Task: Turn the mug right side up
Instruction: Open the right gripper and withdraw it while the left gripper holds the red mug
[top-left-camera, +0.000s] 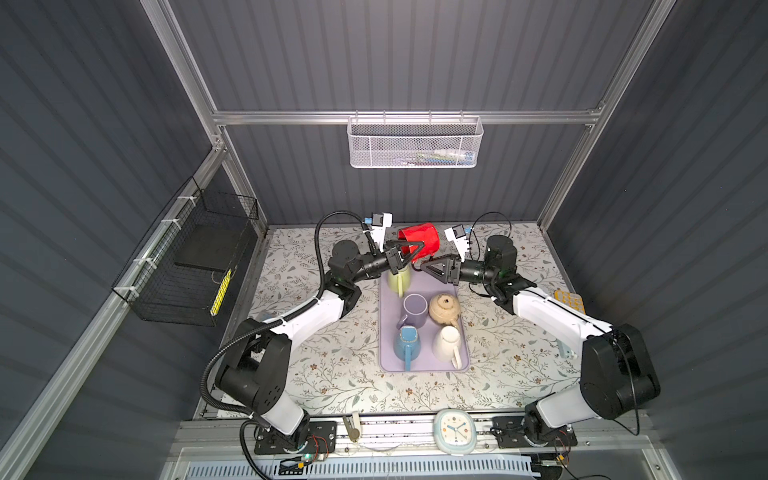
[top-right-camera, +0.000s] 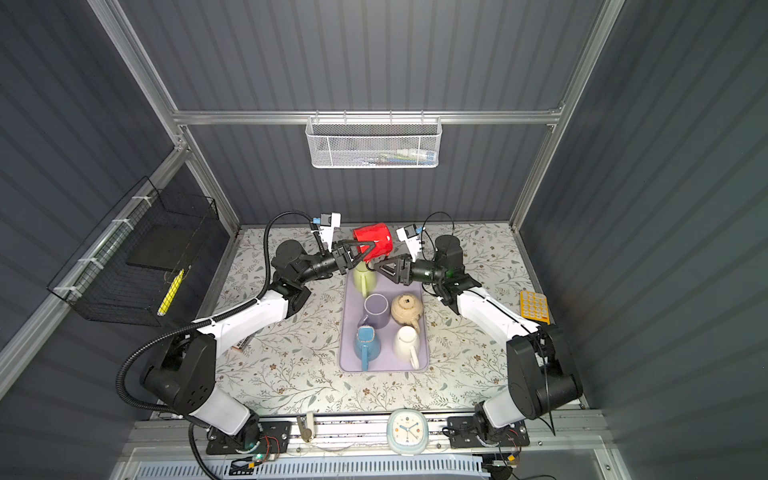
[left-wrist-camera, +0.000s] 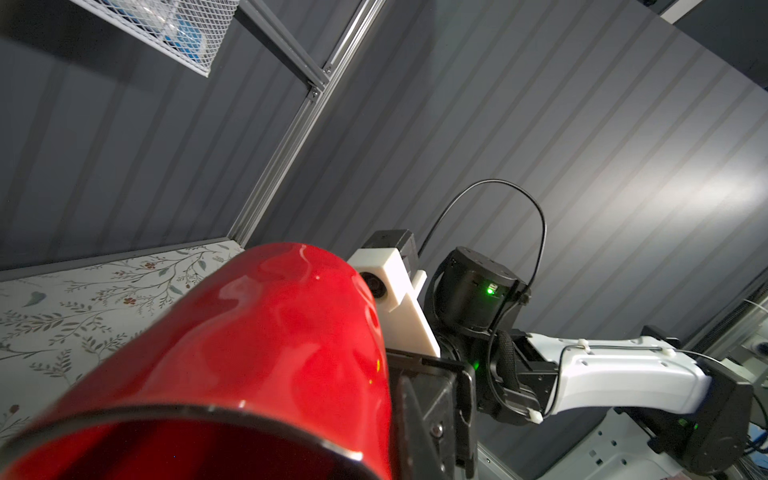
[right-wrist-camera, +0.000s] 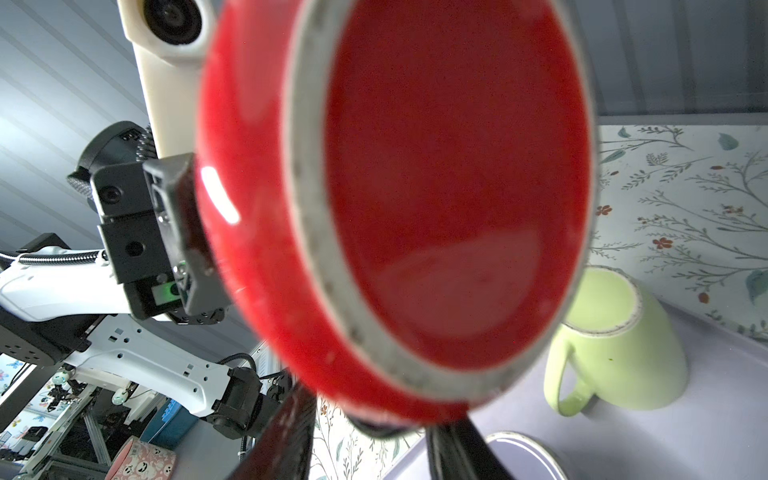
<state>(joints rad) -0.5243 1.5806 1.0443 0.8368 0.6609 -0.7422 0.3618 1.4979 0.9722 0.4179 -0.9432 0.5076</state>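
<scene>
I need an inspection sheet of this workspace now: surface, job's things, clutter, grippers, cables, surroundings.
Surface: floral table, purple tray.
Job's things: red mug in the air, tilted on its side, over the tray's far end.
Clutter: green mug, purple mug, blue mug, white mug and teapot on the tray; yellow pad at the right edge; clock on the front rail.
Grippers: left gripper shut on the red mug; right gripper open, near the mug.
Cables: black hose on the left arm; thin cable looping at the right wrist.
Surroundings: white mesh basket on back wall; black wire basket on left wall.
</scene>
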